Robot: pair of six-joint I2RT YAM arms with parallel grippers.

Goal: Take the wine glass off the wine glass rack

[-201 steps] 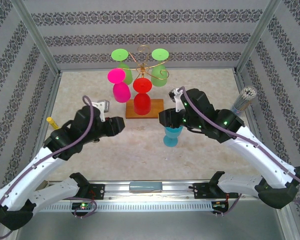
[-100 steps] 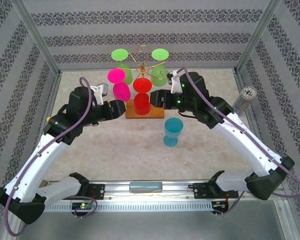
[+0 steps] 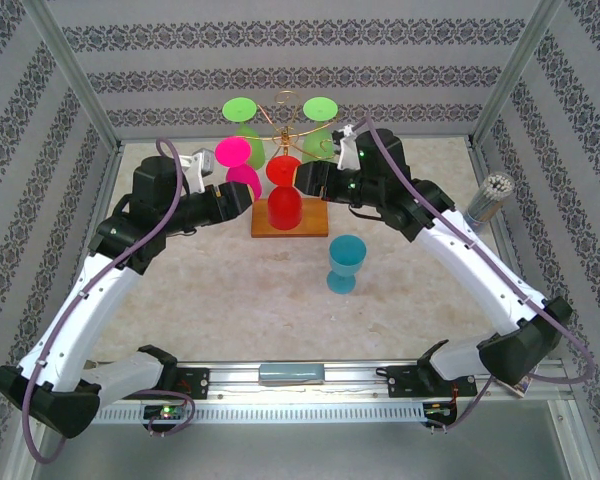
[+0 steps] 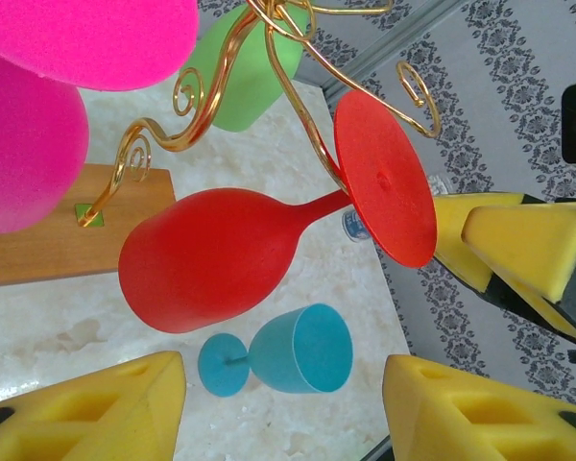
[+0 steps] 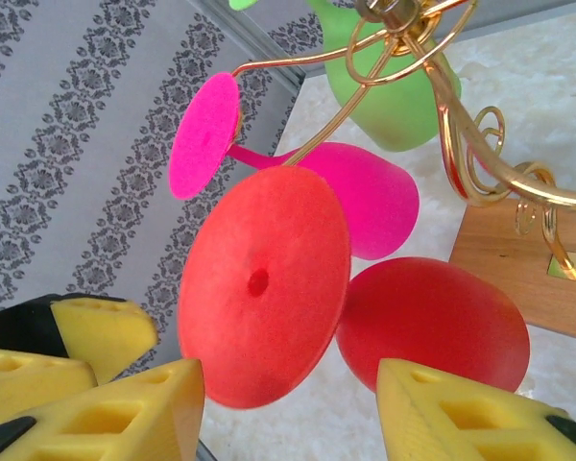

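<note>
Left gripper (image 3: pixel 242 196) sits just left of the wine glass rack (image 3: pixel 318 222), jaws apart and nothing between the pads. In its own wrist view the left gripper (image 4: pixel 283 384) has both yellow pads (image 4: pixel 96 408) cut off by the bottom edge.

Right gripper (image 3: pixel 305 181) is just right of the rack, jaws likewise apart and gripping nothing. Its wrist view cuts off the pads (image 5: pixel 461 413) low in the frame too.

Red wine glass (image 3: pixel 284 205) hangs upside down at the front of the rack, foot up in a gold scroll, between the two grippers. From the left wrist the red wine glass (image 4: pixel 211 259) is clear of the pads. From the right wrist its foot (image 5: pixel 264 288) faces the camera and hides most of the stem.

- Pink glass (image 3: pixel 233 152): hangs on the left; bowl partly behind the left gripper.
- Two green glasses (image 3: pixel 240 108) at the back, bowls half hidden by wire and arm.
- Blue glass (image 3: pixel 345 262) stands upright on the table, near the rack base.
- Rack base is partly covered by the red bowl.
- Silvery cylinder (image 3: pixel 488 200) at the right edge; cannot make out what it is.

Table (image 3: pixel 230 300) is a mottled beige, stone-like top. Walls (image 3: pixel 280 50) carry grey striped damask paper, with metal posts (image 3: pixel 75 75) at the corners.
</note>
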